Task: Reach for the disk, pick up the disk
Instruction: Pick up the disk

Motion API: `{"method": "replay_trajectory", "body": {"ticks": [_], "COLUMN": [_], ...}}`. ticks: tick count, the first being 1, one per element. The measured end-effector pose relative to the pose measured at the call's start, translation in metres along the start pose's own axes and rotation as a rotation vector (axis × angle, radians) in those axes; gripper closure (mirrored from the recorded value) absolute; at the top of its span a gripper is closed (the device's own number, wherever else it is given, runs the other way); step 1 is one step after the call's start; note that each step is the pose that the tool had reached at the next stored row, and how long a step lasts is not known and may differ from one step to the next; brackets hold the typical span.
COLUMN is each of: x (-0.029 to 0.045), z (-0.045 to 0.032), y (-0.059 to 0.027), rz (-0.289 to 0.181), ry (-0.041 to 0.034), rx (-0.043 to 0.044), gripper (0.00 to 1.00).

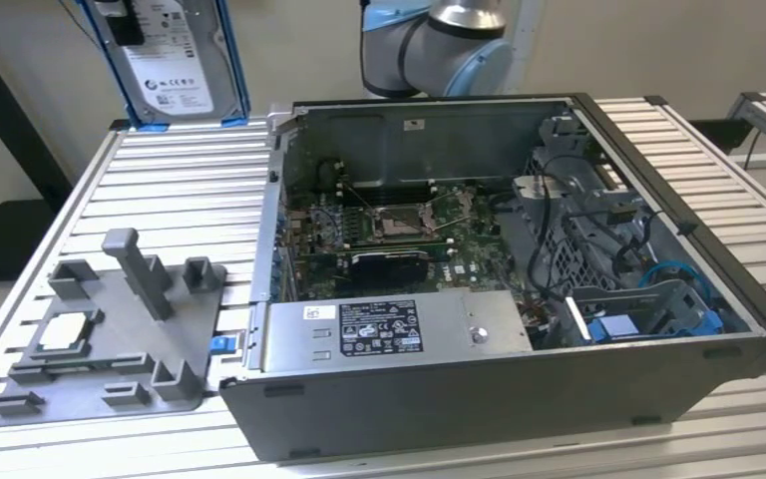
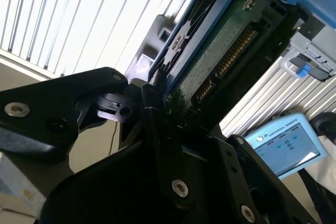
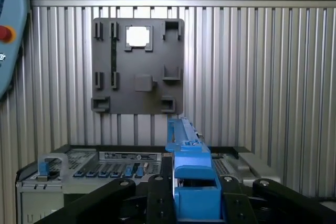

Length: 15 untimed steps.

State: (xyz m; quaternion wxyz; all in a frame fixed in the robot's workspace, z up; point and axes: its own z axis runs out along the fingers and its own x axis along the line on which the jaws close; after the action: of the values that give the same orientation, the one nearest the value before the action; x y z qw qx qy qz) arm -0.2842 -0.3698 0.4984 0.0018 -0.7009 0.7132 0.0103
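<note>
Main risk is slip. The disk (image 1: 173, 62), a flat rectangular silver metal hard drive with a white label, clipped in a bright blue plastic frame, hangs on edge in the air. It sits over the far corner of the ribbed aluminium worktop (image 1: 184, 190), on the exterior view's left, and as far as I can judge it's clear of the surface.

The grip looks to be at one end only, on the frame, so the whole weight hangs below the contact. The plastic frame could flex or unclip, and a sharp swing or stop could let the disk slide out. A drop would hit the worktop, or if carried over them, the grey plastic fixture plate (image 1: 117, 329) or the open dark grey metal computer case (image 1: 517, 299). A hard drive won't take that well.

Gripper (image 3: 191, 195): black fingers (image 2: 149, 109) are clamped on the disk, one on each side of its thin edge, with no gap visible in both wrist views. It touches nothing else.
</note>
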Motion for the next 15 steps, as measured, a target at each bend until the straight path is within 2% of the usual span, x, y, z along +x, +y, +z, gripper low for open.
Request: {"method": "replay_trajectory", "body": {"ticks": [15], "x": [-0.0005], "z": [-0.0004], "y": [-0.0295], "rz": [0.0], "ry": [-0.0027], "rx": [-0.0001], "gripper": [1.0]}}
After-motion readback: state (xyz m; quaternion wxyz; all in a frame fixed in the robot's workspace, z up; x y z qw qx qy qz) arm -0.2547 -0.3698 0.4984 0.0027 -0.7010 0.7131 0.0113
